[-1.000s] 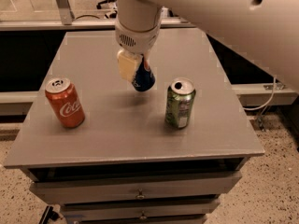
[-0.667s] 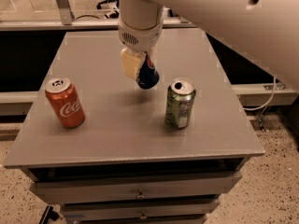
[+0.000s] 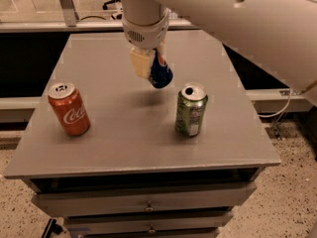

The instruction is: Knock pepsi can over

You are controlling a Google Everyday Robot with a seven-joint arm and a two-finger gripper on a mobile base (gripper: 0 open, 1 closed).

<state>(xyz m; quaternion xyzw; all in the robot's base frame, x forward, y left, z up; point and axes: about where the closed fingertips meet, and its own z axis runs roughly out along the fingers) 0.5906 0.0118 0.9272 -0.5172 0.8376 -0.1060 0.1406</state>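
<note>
Shifted since 1.0 s ago: tool (image 3: 151, 66) and pepsi can (image 3: 161, 74) have drifted slightly right and toward the far side of the counter (image 3: 124, 138); red can and green can unchanged.

Pepsi can: tilted, upper end hidden under the wrist, only the dark blue lower part with a sliver of logo showing. Lower end looks clear of the counter, with a soft shadow (image 3: 148, 99) below it. Sits over the middle of the counter, between the other two cans and farther back.

Tool: closed on the pepsi can. One cream pad (image 3: 141, 62) lies flat against the can's left side. Opposite finger mostly hidden behind the can and wrist housing; contact on that side not visible.

Arm (image 3: 247, 19): large white link crosses the top right and runs off the picture's edge, covering the counter's far right corner.

Red Coca-Cola can (image 3: 69, 109): upright, near left edge. Green can (image 3: 191, 110): upright, right of centre, label too blurred to read.

Drawers (image 3: 148, 202) below the counter, lowest one cut off at the bottom edge.
</note>
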